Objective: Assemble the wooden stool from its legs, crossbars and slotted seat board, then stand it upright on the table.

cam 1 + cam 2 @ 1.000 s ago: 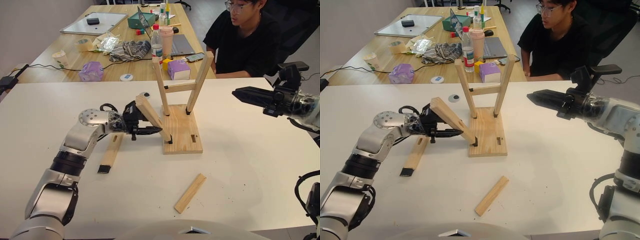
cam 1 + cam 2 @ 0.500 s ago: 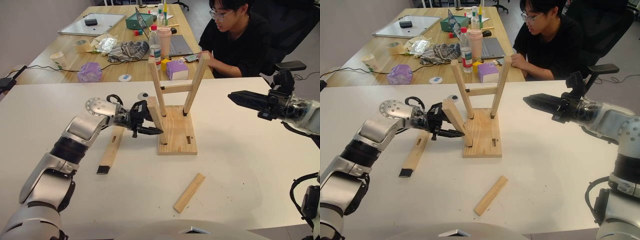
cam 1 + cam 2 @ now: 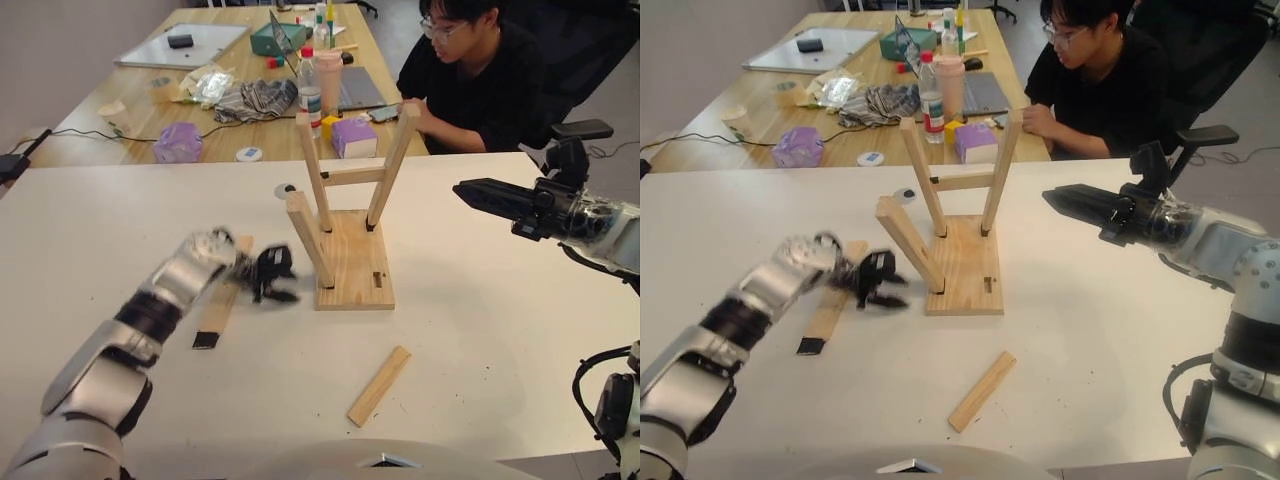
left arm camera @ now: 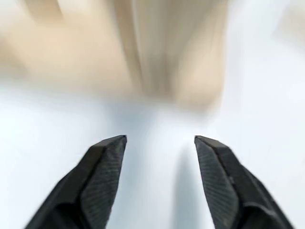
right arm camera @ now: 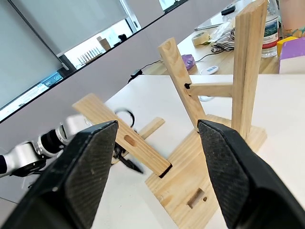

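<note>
1. A white worktop (image 3: 500,330) carries the parts. Beyond its far edge stands a wooden table (image 3: 130,100) with a bottle (image 3: 312,85) and other clutter.
2. The left pincer (image 3: 276,280), blurred, is close to the worktop between the flat leg (image 3: 220,305) and the seat board (image 3: 358,265). Its fingers (image 4: 102,176) are spread apart with nothing between them.
3. The right pincer (image 3: 466,188) hangs above the worktop's right side, well apart from the stool. Its fingers (image 5: 90,167) are wide apart and empty.
4. One seat board lies flat at the worktop's middle.
5. Four legs: the flat one lies toward the left edge. A tilted leg (image 3: 308,238) sits in the board's near left slot, top tipped leftward. Two upright legs (image 3: 313,170) stand in the far slots.
6. Two crossbars: a fitted crossbar (image 3: 352,177) joins the upright pair, and a loose crossbar (image 3: 380,385) lies by the near edge.
</note>
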`<state>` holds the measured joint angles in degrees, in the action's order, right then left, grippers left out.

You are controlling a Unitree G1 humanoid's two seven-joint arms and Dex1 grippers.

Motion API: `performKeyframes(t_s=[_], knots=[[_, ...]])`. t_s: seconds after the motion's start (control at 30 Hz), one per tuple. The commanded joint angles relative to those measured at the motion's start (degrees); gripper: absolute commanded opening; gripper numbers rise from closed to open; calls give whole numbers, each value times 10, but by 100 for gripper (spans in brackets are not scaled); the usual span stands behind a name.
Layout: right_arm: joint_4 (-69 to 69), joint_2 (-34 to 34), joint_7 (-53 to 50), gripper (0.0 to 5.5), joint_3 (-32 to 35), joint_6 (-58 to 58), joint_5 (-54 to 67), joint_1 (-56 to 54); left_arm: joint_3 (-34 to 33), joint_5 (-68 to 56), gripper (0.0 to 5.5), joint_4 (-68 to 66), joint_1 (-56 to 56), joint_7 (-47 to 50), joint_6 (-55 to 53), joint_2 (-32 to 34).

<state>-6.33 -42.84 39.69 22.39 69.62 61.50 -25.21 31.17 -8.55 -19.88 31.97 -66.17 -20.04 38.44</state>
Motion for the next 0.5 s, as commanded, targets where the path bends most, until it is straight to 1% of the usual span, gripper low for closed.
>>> performKeyframes(t_s=[0.03,0.13,0.2,0.23,0.3,0.33,0.4,0.43,0.5], knots=[[-23,12,-15,308,9,6,21,7,-23,26,319,2,18,-3,-20,6],[-54,-19,21,308,-19,-12,1,26,-45,25,366,27,2,-15,-35,19],[-114,-96,118,308,-62,-75,-59,77,-73,12,401,54,-27,-14,-53,35],[-153,-151,188,308,-85,-138,-113,127,-95,-1,418,70,-45,-9,-68,41],[-204,-227,283,308,-118,-245,-204,203,-153,-41,418,100,-76,4,-101,42],[-218,-242,305,308,-130,-282,-233,220,-186,-66,418,113,-89,11,-118,38],[-232,-239,314,308,-159,-327,-268,213,-243,-114,418,132,-112,23,-151,31],[-236,-234,315,308,-165,-340,-275,212,-257,-126,418,139,-118,28,-161,29],[-257,-212,315,340,-199,-370,-290,196,-275,-135,421,150,-139,43,-171,29]])
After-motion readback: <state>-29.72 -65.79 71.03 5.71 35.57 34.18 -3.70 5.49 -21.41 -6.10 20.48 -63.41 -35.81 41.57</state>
